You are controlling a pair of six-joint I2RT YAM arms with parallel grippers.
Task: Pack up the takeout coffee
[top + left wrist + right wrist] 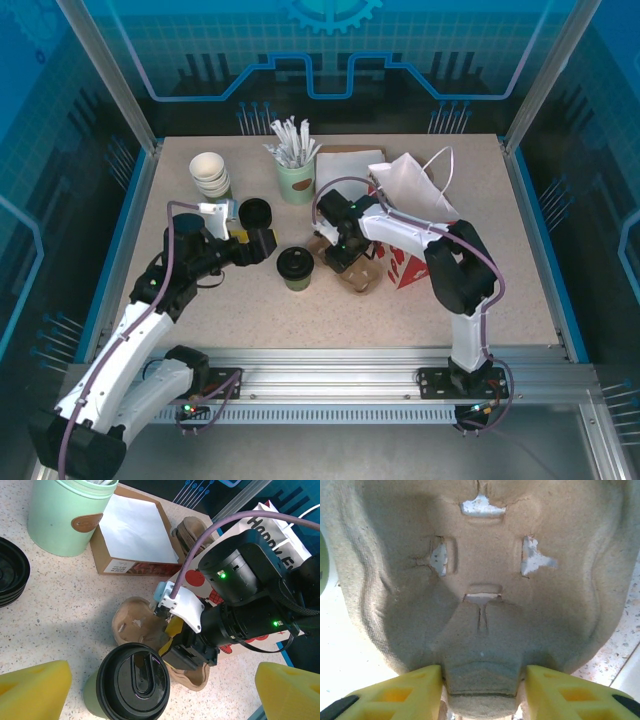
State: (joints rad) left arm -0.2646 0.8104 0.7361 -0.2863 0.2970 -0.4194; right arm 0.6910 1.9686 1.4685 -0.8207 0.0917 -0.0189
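— Standing where, that takeout coffee [296, 268]?
— Upright on the table [300, 325], a little left of centre, black lid on. The pulp carrier [352, 272] lay just to its right, close, though I couldn't tell whether they touched.
— And the arms?
— The left gripper [258, 243] had its jaws spread wide, just left of the cup and holding nothing; from its wrist the lid sat low between the yellow fingers [35, 685]. The right gripper [480, 680] was part open astride the carrier's middle ridge, pulp filling the gap between its fingers.
— Any free room?
— Bare tabletop ran along the whole near edge in front of the cup, and there was more towards the right rim. Behind was crowded: a stack of black lids [254, 212] behind the cup to the left, stacked cups [210, 172] further back, a pale green cup of sticks [296, 180], and a brown box [345, 160].
— Anything readable?
— The red-and-white paper bag [280, 515] showed "Happy" and the start of another word. The green cup's brown oval patch and the print along the box's side were too small to read.
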